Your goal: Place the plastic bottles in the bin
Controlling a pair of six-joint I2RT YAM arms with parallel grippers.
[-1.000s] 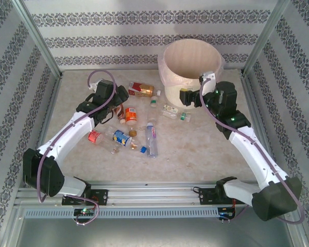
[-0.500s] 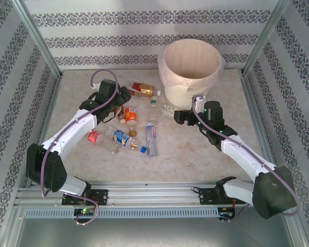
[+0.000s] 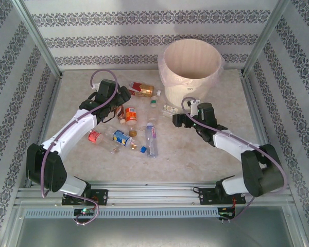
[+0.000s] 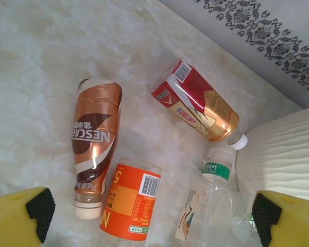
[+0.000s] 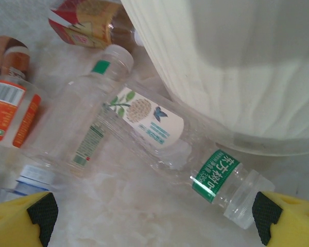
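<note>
Right end effector point(image 3: 177, 121) has come down from beside the bin's rim to low over the tabletop point(image 3: 206, 154), by the foot of the bin point(image 3: 191, 88); left arm barely changed. Right fingers spread wide, yellow pads point(image 5: 20, 222) at either side of the wrist view, gripping nothing. Just ahead of them lies a clear bottle with a green band point(image 5: 154, 128), on its side, its body against the bin's wall. A second clear bottle point(image 5: 85, 116) lies touching it (green mark near the cap). Left end effector point(image 3: 122, 100) also wide open and empty, hovering over a cluster: brown Nescafe bottle point(image 4: 95, 146), orange-labelled bottle point(image 4: 131, 206) just beside it, red-and-gold bottle point(image 4: 198, 105) further out. Close by, mid-tabletop: tall clear bottle point(image 3: 152, 138), blue-and-yellow bottle point(image 3: 122, 137), red-labelled bottle point(image 3: 95, 136). All lying flat.
</note>
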